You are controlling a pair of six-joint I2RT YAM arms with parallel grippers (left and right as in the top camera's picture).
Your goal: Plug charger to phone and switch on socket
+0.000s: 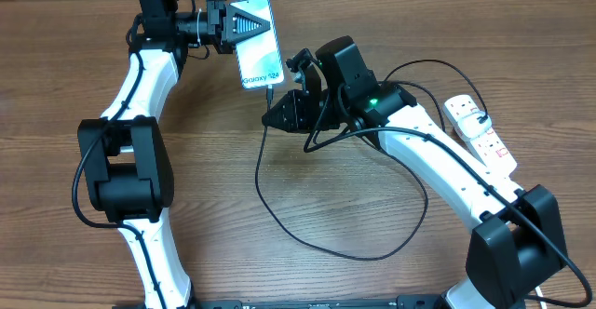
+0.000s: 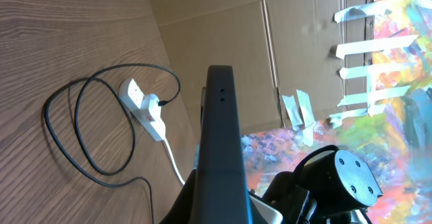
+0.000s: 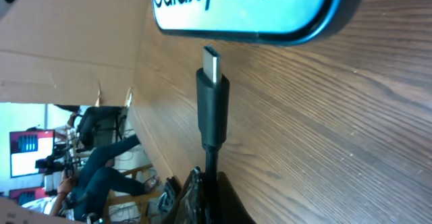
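Standing at the table, I am observing the left gripper closed on the phone, pinning it near its upper end at the far side of the wooden surface. The phone's light screen is facing up with the "Galaxy" lettering readable toward its lower edge. The right gripper is clamped shut on the charger, pinching the thin cable just behind the black connector body and its metal tip. In the right wrist view that tip is pointing straight at the phone's bottom edge and sitting just short of it, with a thin gap showing; it is not yet seated in the port. The rest of the black cable is trailing from the right gripper and lying in a wide loose loop across the near middle of the table, passing under the right arm. The socket is lying at the right edge of the table, well apart from the phone, with a black lead running up to it. Whether its switch is on, I cannot tell.
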